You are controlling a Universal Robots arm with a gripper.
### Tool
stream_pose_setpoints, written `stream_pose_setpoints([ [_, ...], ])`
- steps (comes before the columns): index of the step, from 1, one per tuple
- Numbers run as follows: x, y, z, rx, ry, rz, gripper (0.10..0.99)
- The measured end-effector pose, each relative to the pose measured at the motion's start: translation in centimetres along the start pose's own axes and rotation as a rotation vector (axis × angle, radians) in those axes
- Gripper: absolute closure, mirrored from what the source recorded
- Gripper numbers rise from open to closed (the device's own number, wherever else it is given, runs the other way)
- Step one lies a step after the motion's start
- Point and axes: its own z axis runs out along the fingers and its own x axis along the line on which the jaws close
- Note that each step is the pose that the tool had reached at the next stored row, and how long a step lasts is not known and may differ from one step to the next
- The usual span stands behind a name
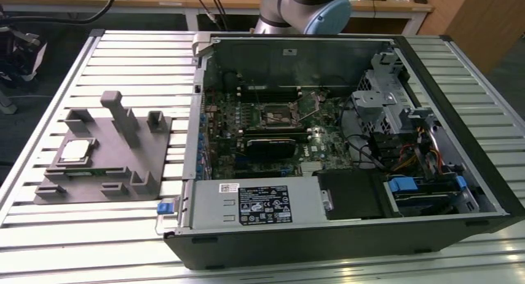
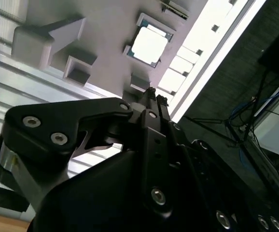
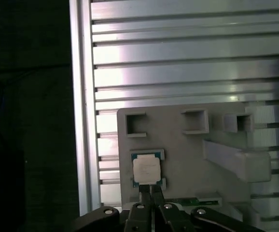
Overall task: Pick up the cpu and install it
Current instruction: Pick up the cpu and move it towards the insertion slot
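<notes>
The gripper point(image 3: 151, 192), fingers closed together on nothing, hangs over the grey tray point(image 3: 183, 154). The cpu point(image 3: 146, 169) lies unpicked in its pocket on that tray. Beyond the tray, the motherboard socket point(image 1: 273, 117) looks unfilled, so both the pickup and the installation are left to do.
</notes>
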Motion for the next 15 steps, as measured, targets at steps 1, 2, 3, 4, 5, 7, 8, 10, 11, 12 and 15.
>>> stream_pose_setpoints([
  [1,-0.02,-0.16,0.20,0.000,0.0000,-0.002,0.918],
  [2,-0.02,-0.24,0.38,0.000,0.0003,-0.006,0.855],
  [3,-0.03,-0.28,0.55,0.000,0.0014,-0.008,0.796],
  [4,-0.03,-0.32,0.73,0.000,0.0022,-0.011,0.796],
  [5,-0.03,-0.36,0.90,0.000,0.0029,-0.014,0.737],
  [7,-0.04,-0.43,1.26,0.000,0.0043,-0.018,0.678],
  [8,-0.04,-0.44,1.46,0.000,0.0049,-0.019,0.620],
  [10,-0.05,-0.49,1.81,0.000,0.0056,-0.020,0.557],
  [11,-0.06,-0.52,1.97,0.001,0.0063,-0.021,0.557],
  [12,-0.06,-0.55,2.15,0.001,0.0068,-0.022,0.545],
  [15,-0.07,-0.65,2.69,0.000,0.0088,-0.023,0.490],
])
